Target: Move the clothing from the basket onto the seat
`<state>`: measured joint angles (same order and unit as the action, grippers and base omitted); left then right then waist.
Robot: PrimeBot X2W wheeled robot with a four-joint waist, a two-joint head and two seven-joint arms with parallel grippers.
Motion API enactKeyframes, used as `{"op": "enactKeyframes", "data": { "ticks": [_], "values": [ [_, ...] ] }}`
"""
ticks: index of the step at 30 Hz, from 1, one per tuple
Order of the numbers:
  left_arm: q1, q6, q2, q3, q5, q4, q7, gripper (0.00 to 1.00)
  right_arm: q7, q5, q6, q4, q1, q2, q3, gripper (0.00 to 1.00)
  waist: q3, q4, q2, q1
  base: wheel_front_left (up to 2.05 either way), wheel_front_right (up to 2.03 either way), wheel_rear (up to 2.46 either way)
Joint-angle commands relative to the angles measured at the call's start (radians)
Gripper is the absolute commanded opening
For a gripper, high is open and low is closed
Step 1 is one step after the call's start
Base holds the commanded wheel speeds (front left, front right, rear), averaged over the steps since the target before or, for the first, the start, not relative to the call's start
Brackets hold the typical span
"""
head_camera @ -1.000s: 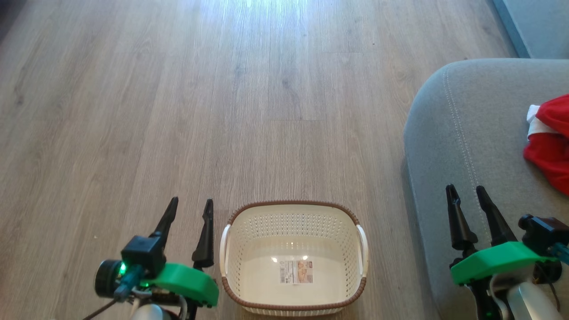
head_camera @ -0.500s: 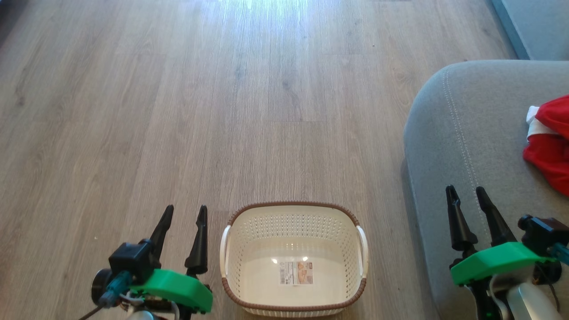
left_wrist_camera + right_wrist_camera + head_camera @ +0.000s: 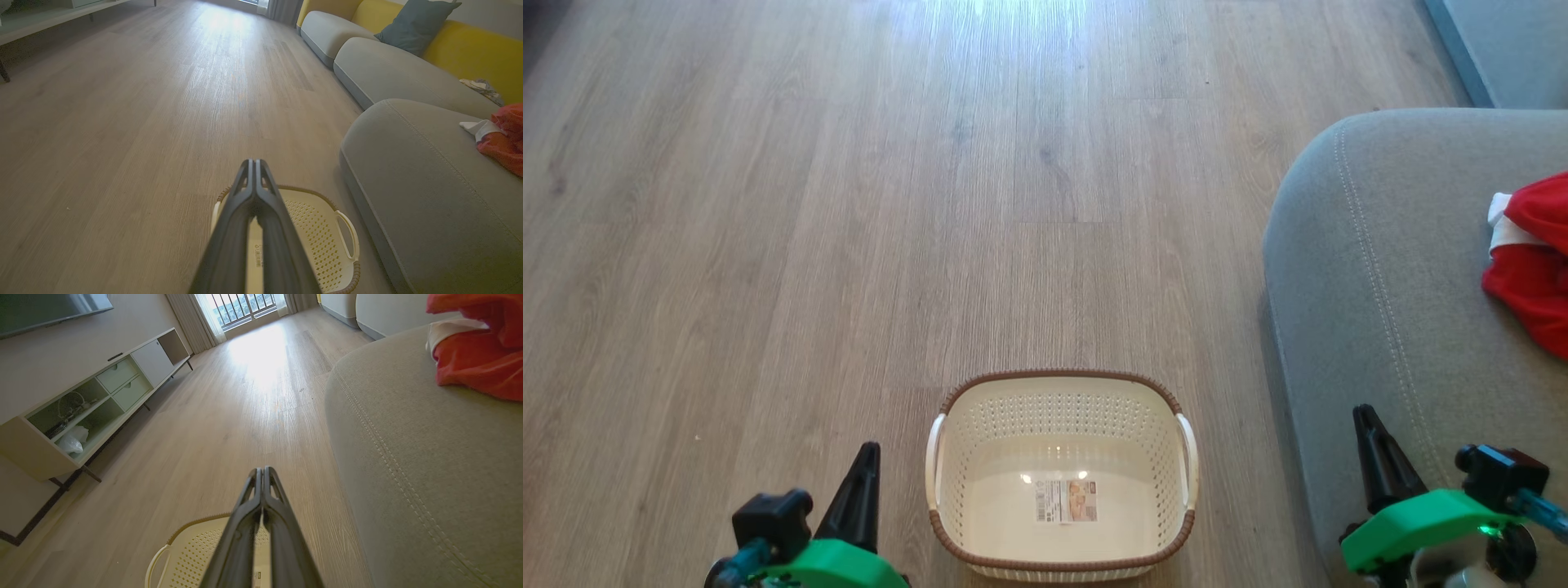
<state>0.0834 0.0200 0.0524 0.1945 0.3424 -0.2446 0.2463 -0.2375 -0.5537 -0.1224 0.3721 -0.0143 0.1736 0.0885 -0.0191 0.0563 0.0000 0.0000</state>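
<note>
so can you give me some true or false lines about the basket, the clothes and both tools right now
1. The cream-white perforated plastic basket with a brown rim stands on the pale wooden floor, beside the grey upholstered seat. True.
2. A red garment lies in the basket. False: a label sticker on its floor is all it holds.
3. The red fabric clothing with white trim lies on the seat. True.
4. The left tool has its fingers spread wide. False: they are pressed together on nothing.
5. The right tool grips the clothing. False: it is shut, empty and apart from the clothing.
</note>
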Motion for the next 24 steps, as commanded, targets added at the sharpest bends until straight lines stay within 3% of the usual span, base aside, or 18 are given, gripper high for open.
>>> {"op": "enactKeyframes", "data": {
  "ticks": [1,24],
  "values": [
    [-0.044,-0.006,0.002,-0.010,0.030,0.032,-0.005,0.00,0.005,-0.025,-0.001,-0.036,0.043,0.005,-0.014,0.00,0.000,-0.001,0.0000,0.0000,0.00,0.00,0.00],
    [-0.074,-0.034,0.009,-0.057,0.277,0.023,-0.065,0.00,0.072,-0.224,-0.002,-0.053,0.058,-0.020,-0.050,0.00,0.004,-0.011,0.0000,0.0000,0.00,0.00,0.00]
  ]
}}
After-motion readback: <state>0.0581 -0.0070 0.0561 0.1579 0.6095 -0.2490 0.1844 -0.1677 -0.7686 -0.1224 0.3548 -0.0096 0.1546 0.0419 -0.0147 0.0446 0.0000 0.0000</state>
